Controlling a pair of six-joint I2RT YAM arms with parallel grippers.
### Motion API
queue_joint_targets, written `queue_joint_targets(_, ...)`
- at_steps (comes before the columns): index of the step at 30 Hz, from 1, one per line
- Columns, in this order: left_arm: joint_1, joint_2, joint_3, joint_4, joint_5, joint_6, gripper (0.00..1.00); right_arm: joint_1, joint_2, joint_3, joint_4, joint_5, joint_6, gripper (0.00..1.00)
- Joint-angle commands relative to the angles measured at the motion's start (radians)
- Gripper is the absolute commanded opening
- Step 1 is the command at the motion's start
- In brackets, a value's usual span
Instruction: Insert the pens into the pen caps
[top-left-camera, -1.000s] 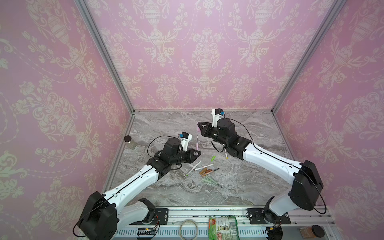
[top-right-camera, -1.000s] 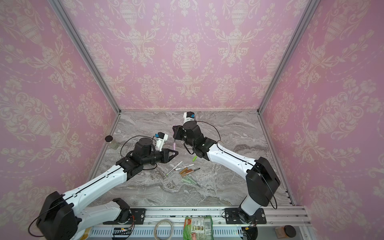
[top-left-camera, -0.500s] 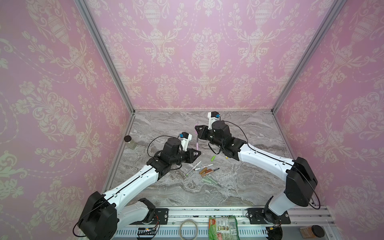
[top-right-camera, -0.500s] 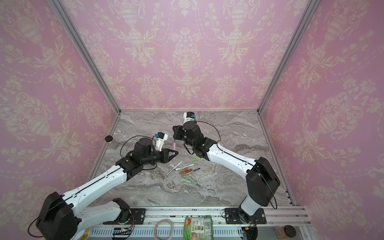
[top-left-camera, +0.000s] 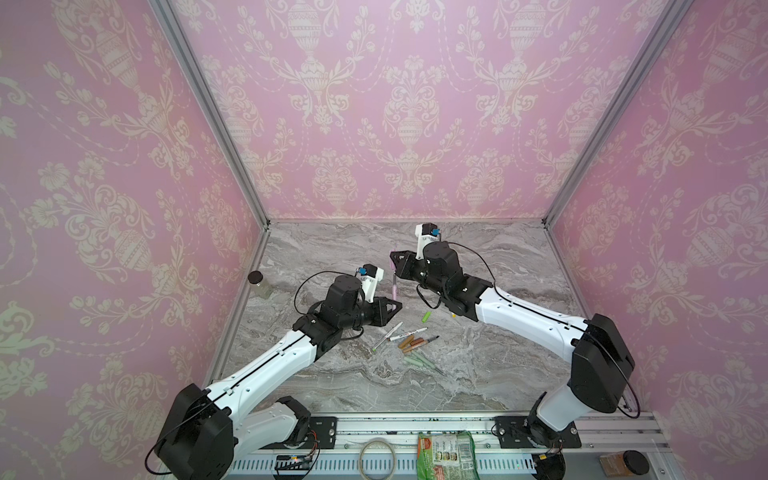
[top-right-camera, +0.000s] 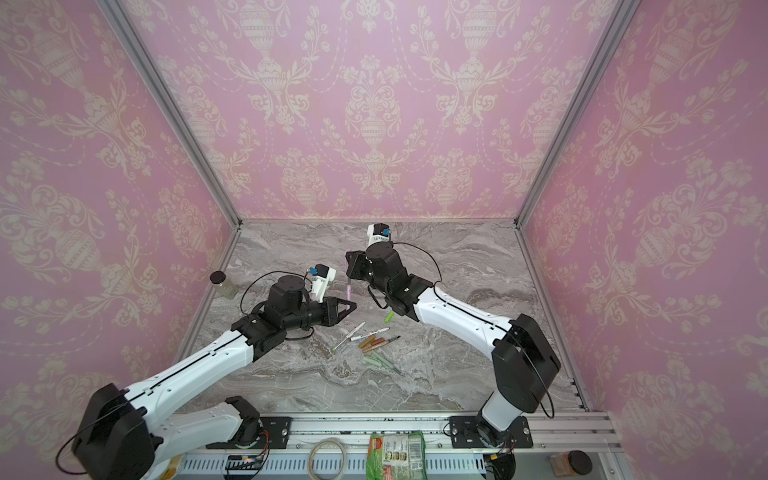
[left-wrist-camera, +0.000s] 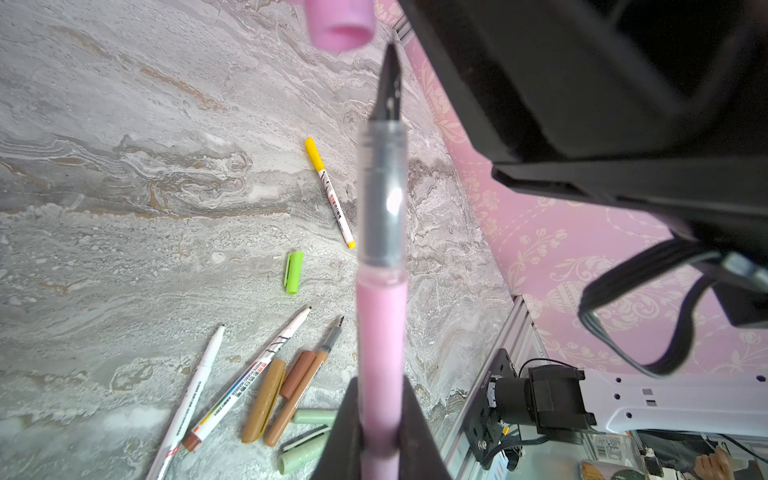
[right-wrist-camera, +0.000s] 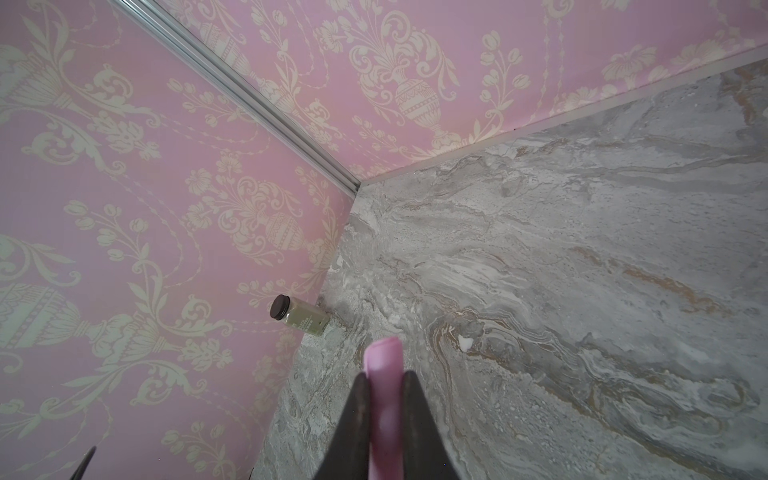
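One dark-lidded jar (top-left-camera: 258, 283) is standing against the left wall. The left gripper (left-wrist-camera: 380, 401) is clamping one pink pen (left-wrist-camera: 380, 324) by its barrel. The pen's dark tip is sitting just beside the mouth of one pink cap (left-wrist-camera: 338, 23), which the frame edge is cutting off.

Five more pens are lying on the marble table (top-left-camera: 478, 386):
- two white pens (left-wrist-camera: 195, 386)
- one brown pen (left-wrist-camera: 291, 411)
- one sage pen (top-left-camera: 424, 360), mostly hiding behind the jaws in the left wrist view
- one yellow-ended pen (left-wrist-camera: 332, 199)

Four loose caps are lying there too: two brownish caps (left-wrist-camera: 264, 401), one pale green cap (left-wrist-camera: 299, 455) and one bright green cap (left-wrist-camera: 294, 272).

The right gripper (right-wrist-camera: 384, 388) is pinching the pink cap, much of it hiding between the jaws.
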Motion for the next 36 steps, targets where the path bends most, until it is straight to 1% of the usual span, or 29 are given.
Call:
queue_joint_targets(1, -0.01, -0.016, -0.02, 0.001, 0.012, 0.001, 0.0, 0.001, -0.034, 0.006, -0.005, 0.025, -0.012, 0.0)
queue_joint_targets(10, -0.01, -0.014, -0.026, 0.004, 0.007, 0.005, 0.0, 0.0, -0.037, 0.018, -0.015, 0.013, -0.007, 0.0)
queue_joint_targets(18, -0.01, -0.023, -0.018, -0.001, 0.001, 0.006, 0.0, 0.004, -0.046, -0.029, -0.002, 0.014, 0.002, 0.0)
queue_joint_targets(28, -0.01, -0.024, -0.02, -0.001, -0.007, 0.004, 0.0, 0.014, -0.048, -0.048, 0.008, 0.015, 0.009, 0.0)
queue_joint_targets(36, -0.009, -0.021, -0.014, 0.019, -0.041, -0.005, 0.0, 0.033, -0.058, -0.048, 0.015, 0.018, 0.031, 0.0)
